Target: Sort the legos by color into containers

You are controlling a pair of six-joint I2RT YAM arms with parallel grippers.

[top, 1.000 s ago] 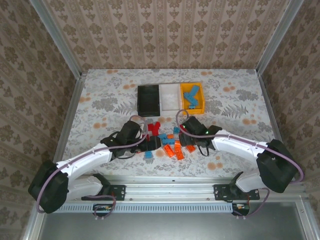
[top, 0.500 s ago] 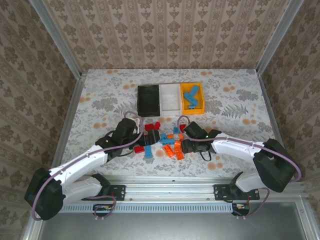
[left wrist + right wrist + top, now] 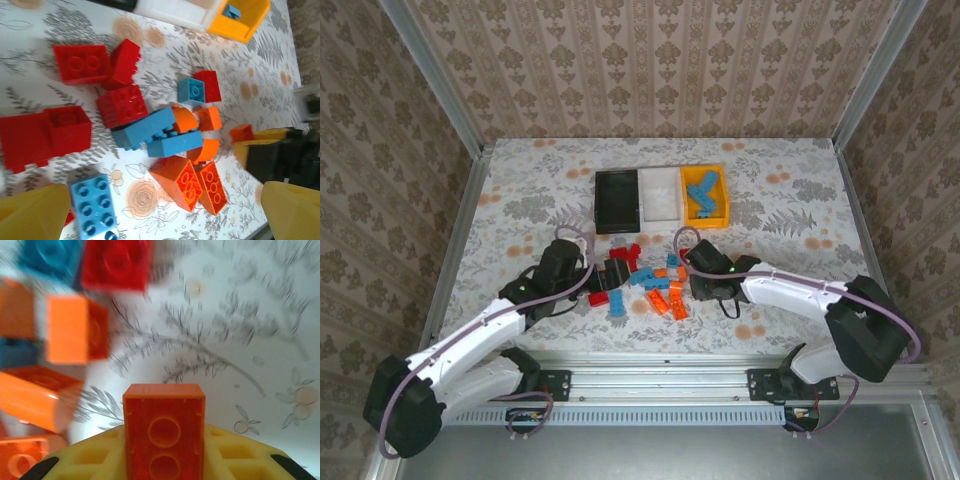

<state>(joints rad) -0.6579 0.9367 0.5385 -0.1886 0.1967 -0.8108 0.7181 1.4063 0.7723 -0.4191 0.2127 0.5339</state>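
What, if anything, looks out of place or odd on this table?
The light blue bricks lie in the yellow-orange bin, while orange bricks sit loose on the table, some tilted, so bin and contents clash in colour. The right gripper grips one orange brick. Nothing looks broken.

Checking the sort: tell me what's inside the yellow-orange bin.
Several light blue legos lie inside the yellow-orange bin; anything beneath them is covered.

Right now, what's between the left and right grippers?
Loose legos: blue, orange, red, scattered between the open left gripper and the right gripper, whose jaws grip an orange lego. Top external view shows it.
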